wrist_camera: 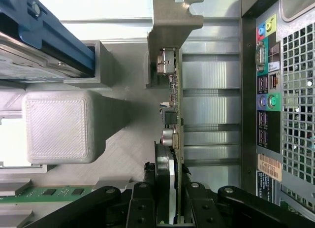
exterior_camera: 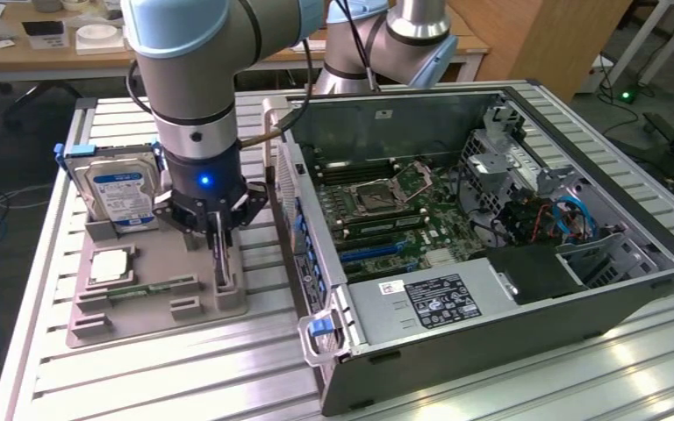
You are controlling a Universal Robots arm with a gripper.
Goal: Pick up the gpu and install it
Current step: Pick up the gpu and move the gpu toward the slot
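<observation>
Right now the gripper [exterior_camera: 220, 250] is reaching straight down over the grey holder [exterior_camera: 138, 320] and is pressing its fingers [wrist_camera: 142, 203] against both faces of the gpu [wrist_camera: 173, 107]. The card is standing on edge (very slim seen from above) along the holder's edge nearest the open computer case [exterior_camera: 618, 303], with its metal bracket [wrist_camera: 170, 21] sticking out beyond the fingers. A hard drive [exterior_camera: 120, 193] is standing at the holder's back corner, away from the case, and a green memory stick [exterior_camera: 138, 289] is lying near its middle.
</observation>
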